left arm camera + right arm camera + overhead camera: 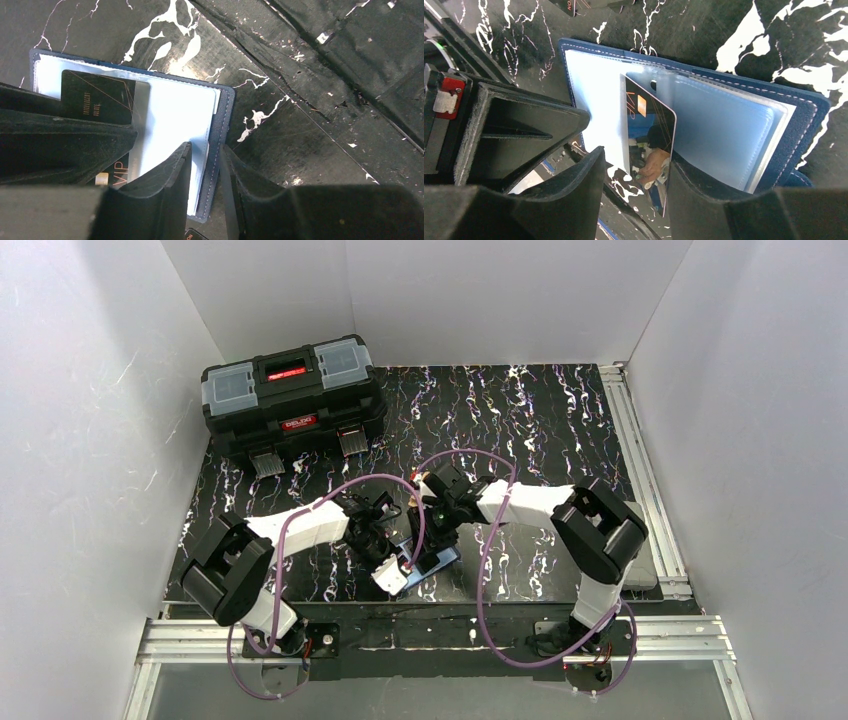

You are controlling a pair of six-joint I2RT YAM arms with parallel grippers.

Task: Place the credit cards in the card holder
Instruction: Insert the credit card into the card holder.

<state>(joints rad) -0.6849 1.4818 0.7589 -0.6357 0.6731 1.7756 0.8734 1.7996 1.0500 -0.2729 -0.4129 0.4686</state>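
Two grippers met low in the overhead view: the left gripper (385, 558) and the right gripper (432, 540) crowded over one card holder (443, 560), which lay open near the front edge of the table (520, 420). One black toolbox (293, 395) sat well apart at the far left. From up there the cards were too small to pick out.

On to the left wrist. The card holder (175, 110) lay spread with its light blue lining up. The left gripper (206, 150) was clamped on its stitched edge, one finger over the lining and the other outside, with cover and leaves filling the gap. One dark card (97, 97) with thin gold lines sat on the lining, one side under clear plastic. A corner of a second card (194, 235) peeped in on the table, just beside the holder's end. That made two cards.

Over to the right wrist. The right gripper (636, 155) had its jaws apart. The dark card (649, 120) stood on edge between them, against one finger and clear of the other, its far end at the mouth of a clear pocket of the card holder (734, 125). The second card (579, 5) lay on the table just beyond the holder.
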